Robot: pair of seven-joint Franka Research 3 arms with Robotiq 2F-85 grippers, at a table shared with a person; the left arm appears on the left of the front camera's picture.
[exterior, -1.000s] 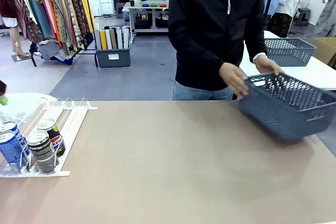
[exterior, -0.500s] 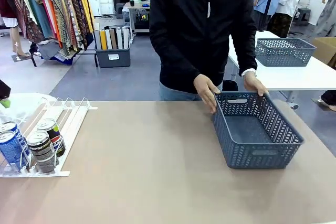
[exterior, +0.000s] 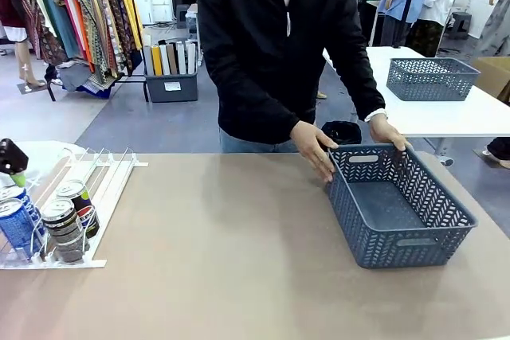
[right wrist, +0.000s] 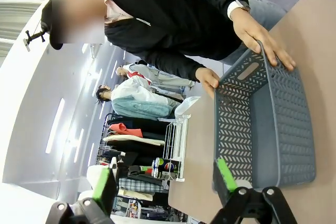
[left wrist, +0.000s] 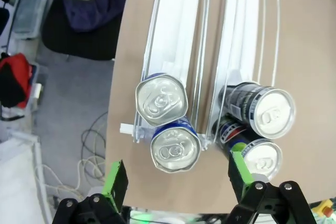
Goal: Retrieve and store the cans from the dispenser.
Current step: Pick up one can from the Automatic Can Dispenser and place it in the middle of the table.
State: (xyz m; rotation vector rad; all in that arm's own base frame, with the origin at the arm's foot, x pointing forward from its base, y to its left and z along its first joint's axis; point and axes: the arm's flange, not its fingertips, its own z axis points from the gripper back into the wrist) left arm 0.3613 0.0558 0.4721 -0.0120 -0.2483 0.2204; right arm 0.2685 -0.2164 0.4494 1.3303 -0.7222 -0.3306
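The white-and-clear dispenser (exterior: 107, 177) lies at the table's left edge with several cans at its low end. Two blue-and-white cans (exterior: 16, 224) sit in one lane and two dark Pepsi cans (exterior: 68, 220) in the lane beside it. My left gripper (exterior: 13, 161) hangs just above the rack's left side. In the left wrist view that gripper (left wrist: 177, 179) is open above the dispenser (left wrist: 178, 24), and the front blue can (left wrist: 175, 149) lies between its green pads (left wrist: 116, 182), untouched. The dark cans (left wrist: 265, 109) lie beside it. My right gripper (right wrist: 164, 182) is open, holding nothing.
A grey-blue lattice basket (exterior: 398, 205) stands on the table's right side, with a person's hand (exterior: 315, 145) on each far corner. From the right wrist the basket (right wrist: 273, 124) lies just ahead. A second basket (exterior: 430, 77) sits on a white table behind.
The person has brought the basket down from a tilt onto the table and turned it a little. My left gripper has edged into the front view at the left.
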